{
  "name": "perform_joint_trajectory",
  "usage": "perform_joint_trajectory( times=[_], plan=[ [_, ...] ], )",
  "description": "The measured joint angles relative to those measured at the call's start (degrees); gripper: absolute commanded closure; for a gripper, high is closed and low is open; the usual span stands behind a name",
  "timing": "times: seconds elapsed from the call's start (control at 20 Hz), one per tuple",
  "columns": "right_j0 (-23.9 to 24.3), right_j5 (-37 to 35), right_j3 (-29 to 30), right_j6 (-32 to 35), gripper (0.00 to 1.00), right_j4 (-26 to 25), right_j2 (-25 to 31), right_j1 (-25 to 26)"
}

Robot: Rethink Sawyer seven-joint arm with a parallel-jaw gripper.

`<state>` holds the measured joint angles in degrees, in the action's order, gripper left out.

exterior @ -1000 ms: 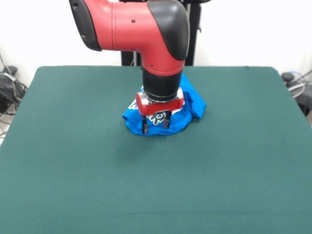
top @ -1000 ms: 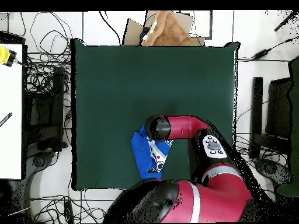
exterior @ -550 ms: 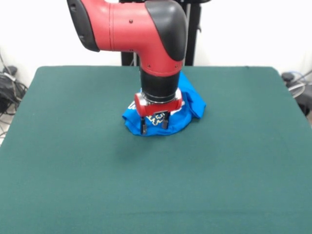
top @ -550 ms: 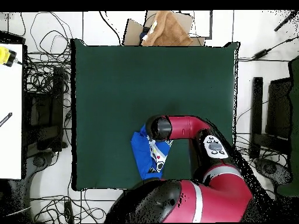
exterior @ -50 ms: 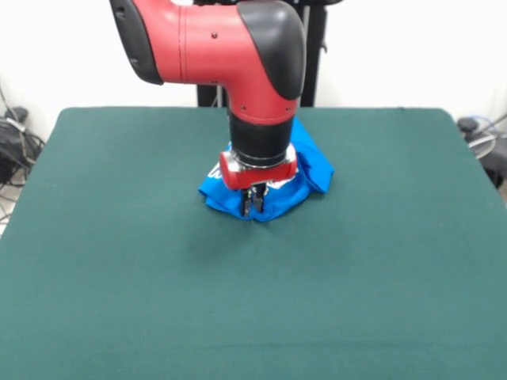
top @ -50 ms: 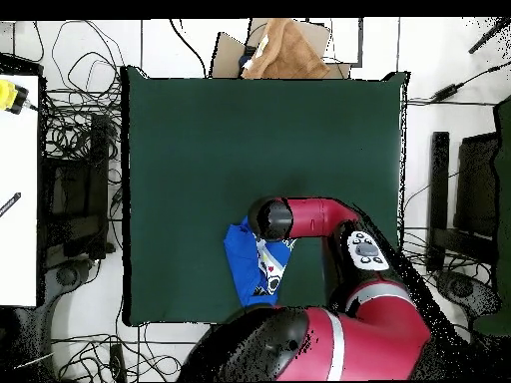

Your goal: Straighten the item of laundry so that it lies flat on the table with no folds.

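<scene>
Green table bears crumpled T-shirt, claw pinching its front edge.

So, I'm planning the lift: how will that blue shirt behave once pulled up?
The blue shirt lies bunched in soft folds, so it will probably hang floppy. The gripper has pinched only its near edge, so the rest likely trails and drags across the felt-like table.

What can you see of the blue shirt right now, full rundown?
The shirt is bright blue cloth, bunched in a rumpled heap, not flat. White print shows on its upper side in the overhead view. It lies on the green table, near the middle in the front view. The hand is shut on a fold at its front edge.
</scene>
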<state>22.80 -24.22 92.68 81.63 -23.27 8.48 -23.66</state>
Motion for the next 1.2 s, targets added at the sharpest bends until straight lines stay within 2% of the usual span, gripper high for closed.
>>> perform_joint_trajectory(
  times=[0.6,0.85,1.2],
  plan=[
    [0.0,0.0,0.1,0.0,1.0,0.0,0.0,-0.1],
    [1.1,0.0,0.5,0.0,1.0,-0.1,1.7,-0.4],
    [0.1,0.0,0.6,0.0,1.0,1.6,3.6,-2.0]
  ],
)
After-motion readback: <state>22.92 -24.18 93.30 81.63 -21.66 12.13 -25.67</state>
